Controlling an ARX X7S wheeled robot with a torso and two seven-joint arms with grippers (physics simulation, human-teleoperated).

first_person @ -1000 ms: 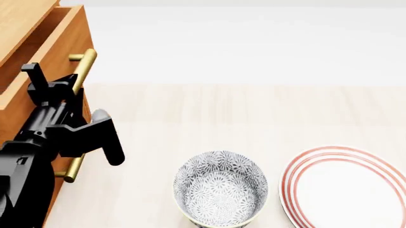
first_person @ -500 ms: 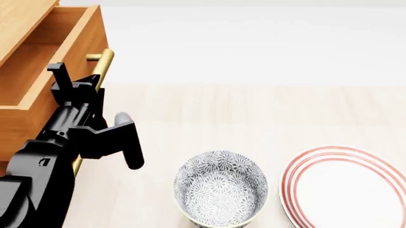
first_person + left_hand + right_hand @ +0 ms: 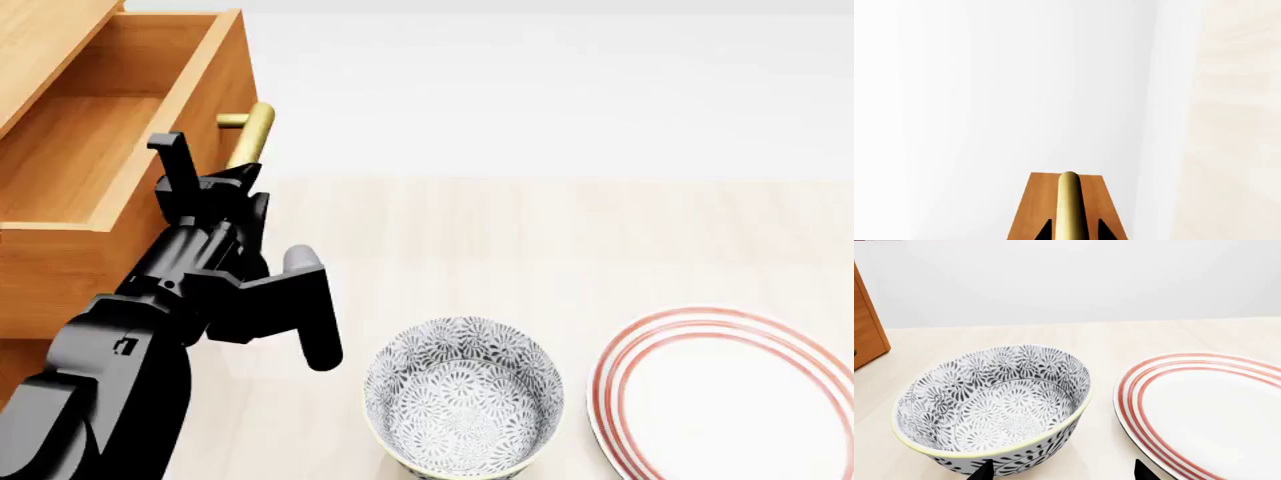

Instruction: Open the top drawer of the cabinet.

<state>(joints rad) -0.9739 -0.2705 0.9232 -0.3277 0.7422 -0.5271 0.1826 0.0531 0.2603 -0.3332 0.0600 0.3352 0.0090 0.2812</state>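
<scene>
The cabinet (image 3: 38,40) stands at the left of the head view. Its top drawer (image 3: 94,130) is pulled out, and its lighter wood inside shows. My left gripper (image 3: 214,185) is shut on the drawer's brass handle (image 3: 251,128). In the left wrist view the handle (image 3: 1069,200) runs between my two black fingertips (image 3: 1045,231), in front of the drawer front (image 3: 1031,205). My right gripper (image 3: 1064,472) does not show in the head view. In the right wrist view it stands open with nothing in it, low over the tabletop just before a patterned bowl (image 3: 994,400).
A black-and-white patterned bowl (image 3: 463,395) stands on the light wooden tabletop (image 3: 534,240) near its front edge. A white plate with red rings (image 3: 734,395) lies to the right of it. A corner of the cabinet (image 3: 867,325) shows in the right wrist view.
The top drawer has slid farther out of the cabinet, with the handle and my left gripper moving rightward in the head view. More of the drawer's inside shows. Bowl and plate are unmoved.
</scene>
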